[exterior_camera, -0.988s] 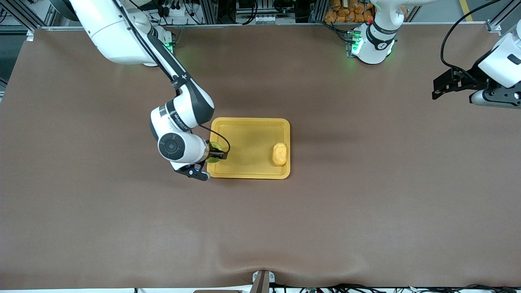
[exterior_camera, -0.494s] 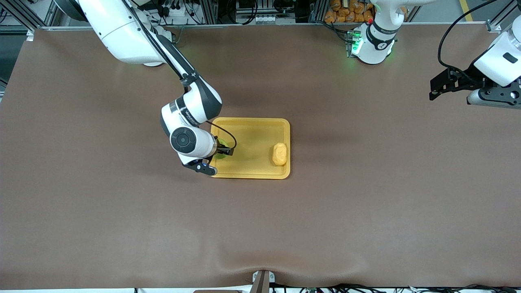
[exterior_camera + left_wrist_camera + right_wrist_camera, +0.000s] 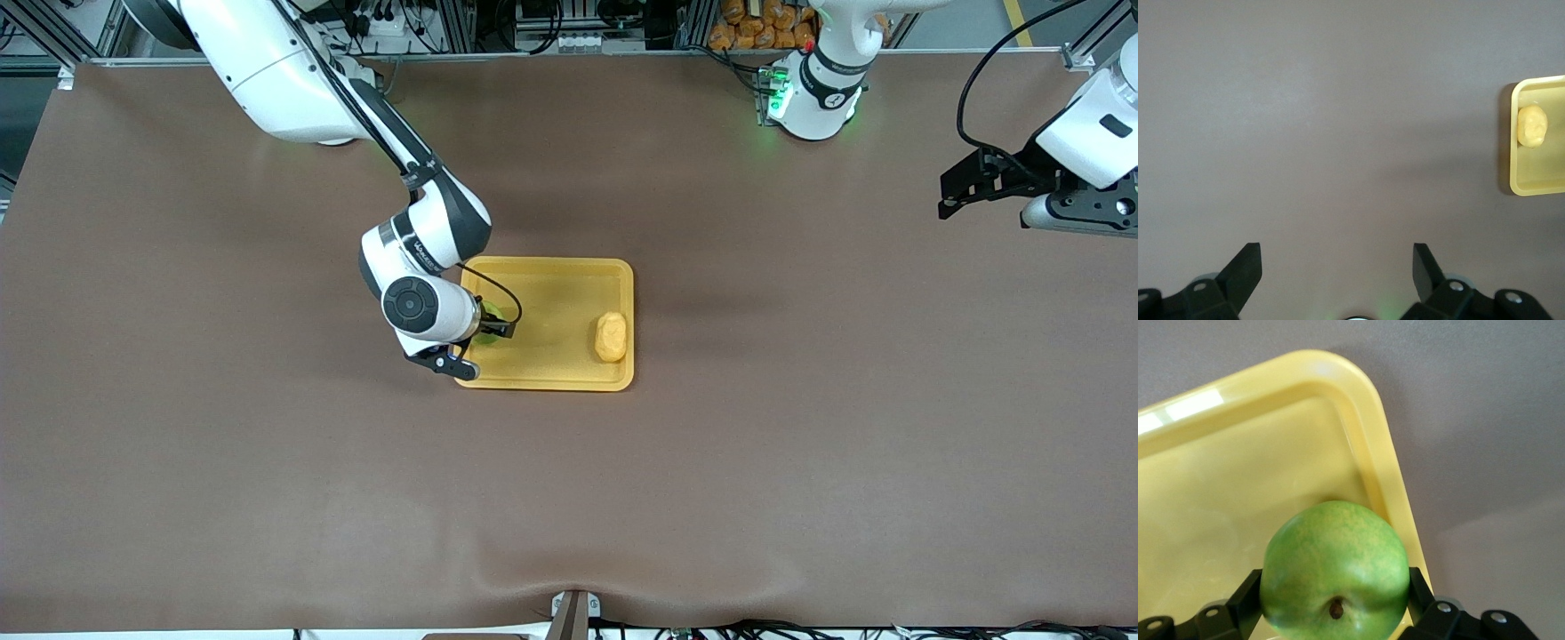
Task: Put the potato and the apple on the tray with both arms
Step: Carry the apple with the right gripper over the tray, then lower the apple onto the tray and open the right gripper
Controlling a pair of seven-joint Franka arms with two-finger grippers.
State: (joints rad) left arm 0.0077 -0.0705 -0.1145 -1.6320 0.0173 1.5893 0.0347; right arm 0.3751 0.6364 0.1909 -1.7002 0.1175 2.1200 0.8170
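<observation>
Front view
Tray (image 3: 551,267): yellow, flat on the brown worktop (image 3: 267,462), near its middle.
Potato (image 3: 611,337): lies in the tray, just beside the rim at the left arm's end.
Apple (image 3: 488,313): only a green sliver shows past the right wrist; it sits over the tray's end toward the right arm.
Right pincer (image 3: 484,329): over that same end of the tray, closed on the apple; the arm reaches down from its base at the top of the view.
Left pincer (image 3: 956,191): up over bare worktop at the left arm's end, well apart from the tray; this arm waits.

Left wrist view
Left pincer (image 3: 1337,263): both black fingers spread wide, nothing between them, plain worktop (image 3: 1338,133) below.
Tray (image 3: 1538,143): one end shows at the edge of the picture, potato (image 3: 1531,126) inside it near the rim.

Right wrist view
Right pincer (image 3: 1335,597): fingers press on both flanks of the apple.
Apple (image 3: 1335,570): green with yellowish flecks, dark stem dimple facing the camera.
Tray (image 3: 1365,440): rounded corner and raised rim under the apple; whether the apple touches the tray floor I cannot tell.
Worktop (image 3: 1485,420): bare past the rim.
</observation>
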